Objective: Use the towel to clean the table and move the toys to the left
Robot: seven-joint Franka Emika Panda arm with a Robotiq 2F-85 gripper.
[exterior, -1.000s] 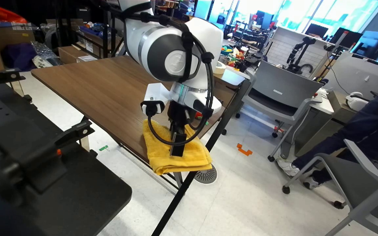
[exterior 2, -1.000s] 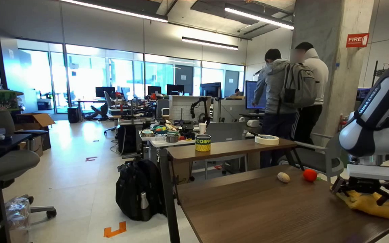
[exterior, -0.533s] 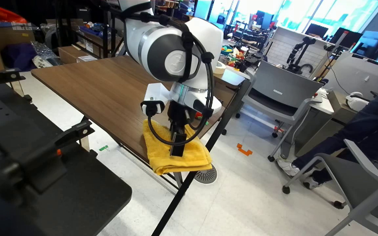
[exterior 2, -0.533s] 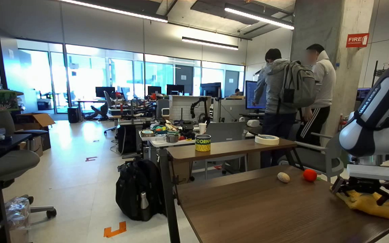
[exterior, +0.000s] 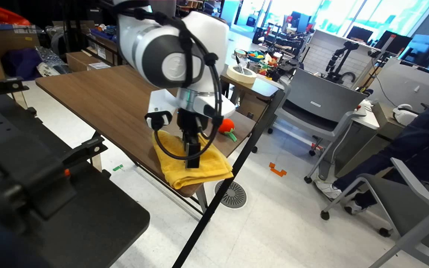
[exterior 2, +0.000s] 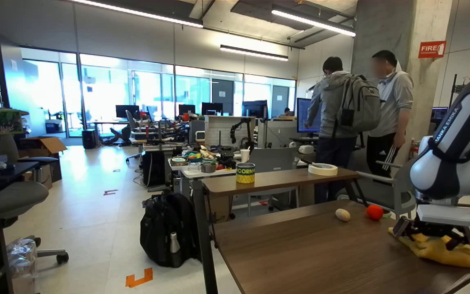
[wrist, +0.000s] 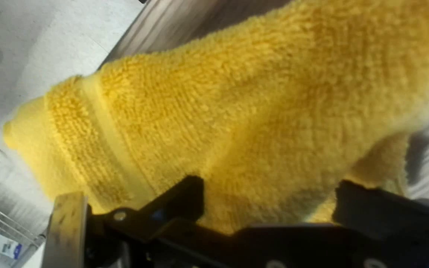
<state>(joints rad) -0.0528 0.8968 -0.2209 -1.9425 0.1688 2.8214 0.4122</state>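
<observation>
A rumpled, bright yellow terry-cloth towel [exterior 2: 453, 256] lies over one corner of the long table [exterior 2: 308, 261] with a dark brown wood-grain top; in the wrist view, one folded end of the towel juts past the edge, above the pale floor [wrist: 69, 29]. The black metal claw [wrist: 268, 190] is down on the towel, its jaws spread wide, yellow cloth showing between the fingers [wrist: 188, 201]. Directly over the towel stands the white, jointed robot arm [exterior: 173, 67].

Near the towel, in both exterior views, a round red toy [exterior 2: 374, 212] with a green bit rests on the tabletop. Farther from the towel is the smaller, tan oval toy [exterior 2: 342, 214].

Farther from the towel again, a raised brown wood-grain shelf [exterior 2: 284, 177] bears a thick cream roll of tape [exterior 2: 322, 170] towards the towel's end and a yellow-and-green metal can [exterior 2: 245, 173] lettered CORN at the end away from it. Well apart from the towel, a black fabric backpack [exterior 2: 167, 232] stands on the floor.
</observation>
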